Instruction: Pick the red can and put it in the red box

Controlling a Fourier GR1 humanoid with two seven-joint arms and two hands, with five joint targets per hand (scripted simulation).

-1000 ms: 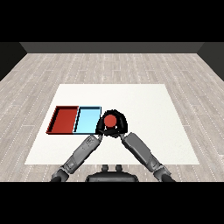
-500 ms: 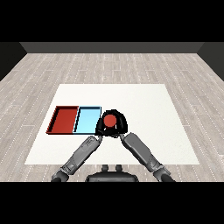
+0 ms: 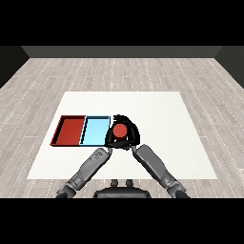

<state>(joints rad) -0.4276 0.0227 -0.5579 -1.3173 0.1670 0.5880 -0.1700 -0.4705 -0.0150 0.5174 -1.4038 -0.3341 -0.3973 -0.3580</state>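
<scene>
The red can (image 3: 120, 130) stands just right of the light blue tray (image 3: 94, 131), seen from above as a red disc. My right hand (image 3: 132, 135) is curled round it from the right and from behind, shut on the can. My left hand (image 3: 110, 139) lies close against the can's left side, at the blue tray's right edge, and merges with the right hand's dark shape. The red tray (image 3: 70, 130) lies left of the blue one with nothing in it. I cannot tell whether the can rests on the table or is lifted.
The two trays lie side by side on the left half of the white table (image 3: 162, 119). Both forearms come in from the lower corners and meet near the table's middle. Grey plank floor surrounds the table.
</scene>
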